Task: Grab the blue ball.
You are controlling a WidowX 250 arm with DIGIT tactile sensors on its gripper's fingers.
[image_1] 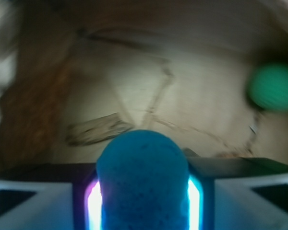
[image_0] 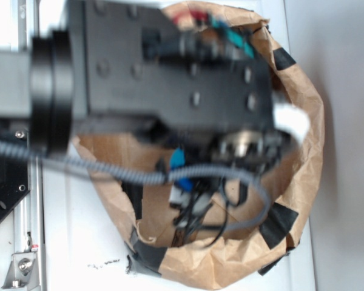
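In the exterior view, the robot arm (image_0: 170,63) reaches in from the left, its black body blurred and filling the top of the frame; it hangs over a brown paper bag (image_0: 303,127) whose rolled rim is patched with black tape (image_0: 279,221); the bag stands on a white counter (image_0: 73,242); a grey ribbed cable (image_0: 109,170) sags from the left edge across the bag's opening; the gripper (image_0: 246,148) points down into the bag, and small blue parts and dark wires show below it; the blue ball cannot be made out from this side, nor how the fingers stand.

In the wrist view, the blue ball (image_1: 142,179) fills the near centre of the frame, matte and finely speckled; it sits squeezed between the two fingers (image_1: 197,203), which press its left and right flanks, glowing pale at the contact edges; the gripper (image_1: 142,203) is thus clamped on the ball; beyond it lies the creased brown floor of the bag (image_1: 149,96); a green ball (image_1: 272,87), blurred, rests far to the right, well apart from the blue one.
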